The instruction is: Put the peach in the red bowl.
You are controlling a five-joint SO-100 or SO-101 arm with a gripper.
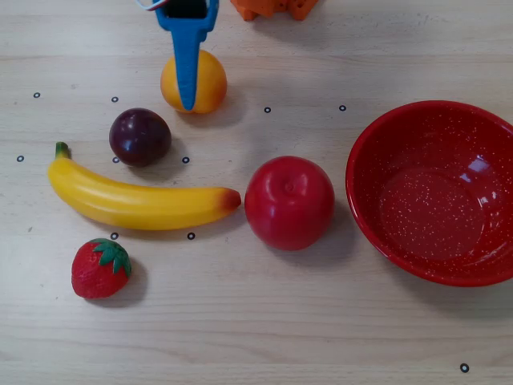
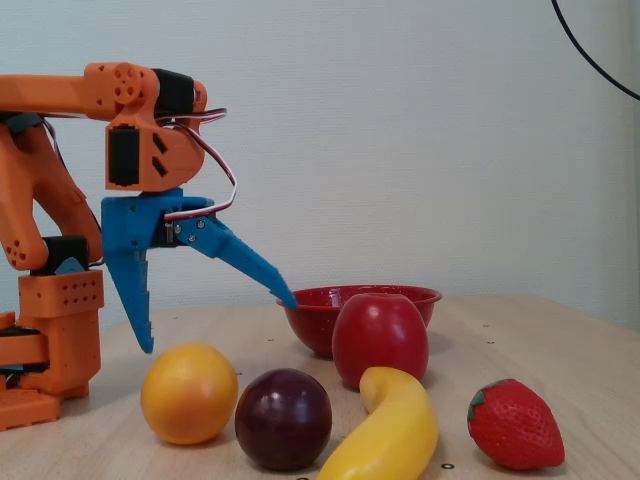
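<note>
Two jaws spread wide, poised above the peach (image 2: 189,393), not touching it

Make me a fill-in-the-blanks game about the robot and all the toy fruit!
1. The gripper hangs above the peach with its jaws wide ____.
2. The red bowl has ____ fruits inside it.
3. In the overhead view, the fruit between the banana and the red bowl is the ____.
4. The plum is dark ____.

Missing words: open; no; apple; purple
</note>
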